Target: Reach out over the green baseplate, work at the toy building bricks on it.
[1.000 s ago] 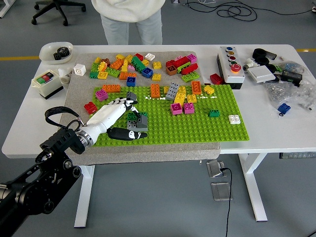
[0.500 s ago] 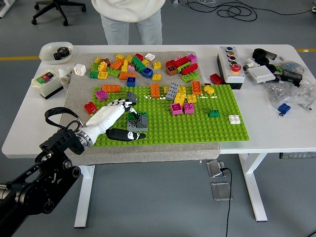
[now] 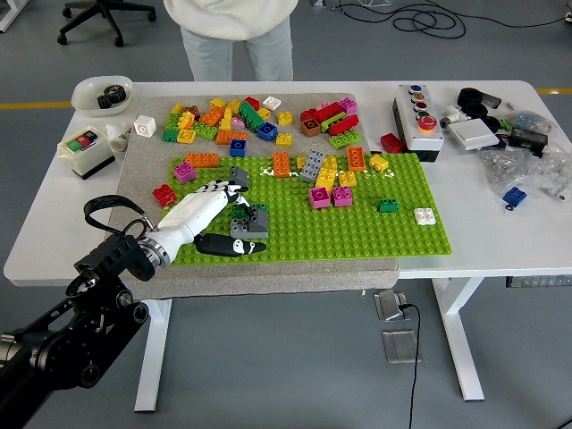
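The green baseplate (image 3: 375,234) lies on a grey mat in the middle of the table. My left hand (image 3: 236,217), white with black fingertips, reaches over its left part. The fingers (image 3: 220,189) are spread beside a small grey brick (image 3: 238,175). The thumb (image 3: 229,245) lies flat on the plate. A grey and dark green brick cluster (image 3: 249,221) stands just right of the palm, between thumb and fingers, not gripped. Orange, yellow, pink and grey bricks (image 3: 326,175) stand along the plate's far side. The right arm is out of sight.
Loose bricks (image 3: 234,118) are heaped on the mat behind the plate. A button box (image 3: 416,120) and bagged parts (image 3: 523,161) sit at the right, a switch box (image 3: 85,150) and a bowl (image 3: 101,92) at the left. A person stands at the far edge.
My left hand has stayed in place; the bricks have stayed put.
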